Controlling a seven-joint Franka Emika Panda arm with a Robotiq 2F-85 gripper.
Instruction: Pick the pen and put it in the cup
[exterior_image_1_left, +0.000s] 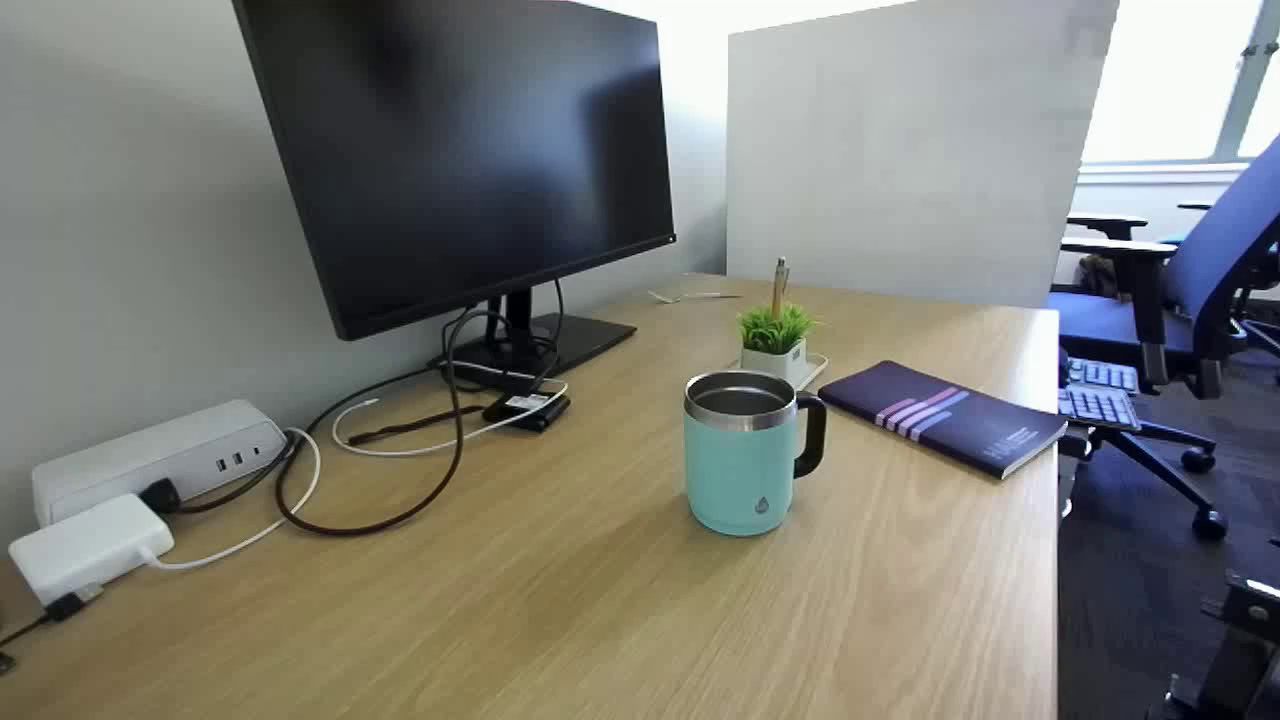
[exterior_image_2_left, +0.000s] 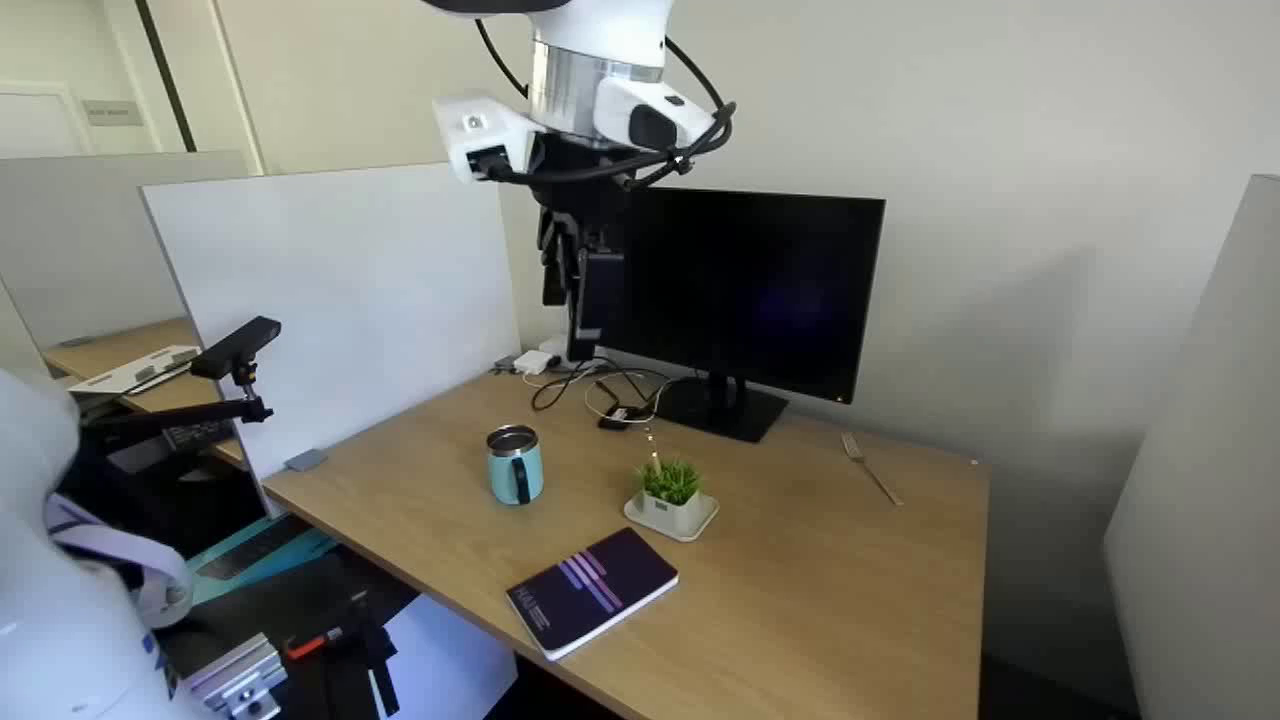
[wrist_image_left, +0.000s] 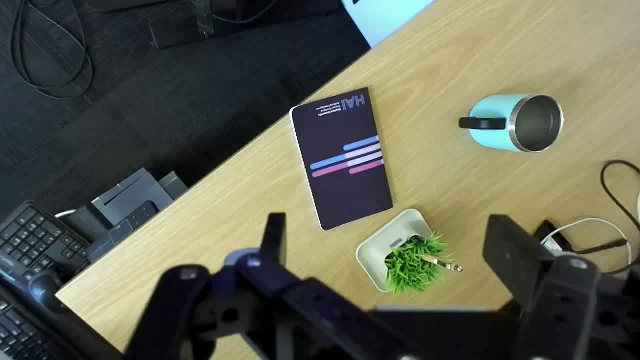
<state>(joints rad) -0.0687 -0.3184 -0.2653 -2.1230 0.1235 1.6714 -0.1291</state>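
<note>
The pen (exterior_image_1_left: 779, 285) is a thin pale yellowish stick with a metal clip end. It stands upright in the green grass of a small white planter (exterior_image_1_left: 770, 363), its lower part hidden. It also shows in an exterior view (exterior_image_2_left: 654, 452) and in the wrist view (wrist_image_left: 434, 260). The cup is a teal mug (exterior_image_1_left: 740, 475) with a steel rim and black handle, upright on the desk, also in an exterior view (exterior_image_2_left: 508, 475) and the wrist view (wrist_image_left: 492, 140). My gripper (exterior_image_2_left: 570, 320) is open and empty, high above the desk. In the wrist view the planter lies between its fingers (wrist_image_left: 390, 237).
A dark notebook (exterior_image_1_left: 940, 415) lies near the desk's edge, beside the planter. A monitor (exterior_image_2_left: 745, 290) stands at the back with cables (exterior_image_1_left: 455, 420) and a white power box (exterior_image_1_left: 160, 460). A fork (exterior_image_2_left: 872, 470) lies on the desk past the planter.
</note>
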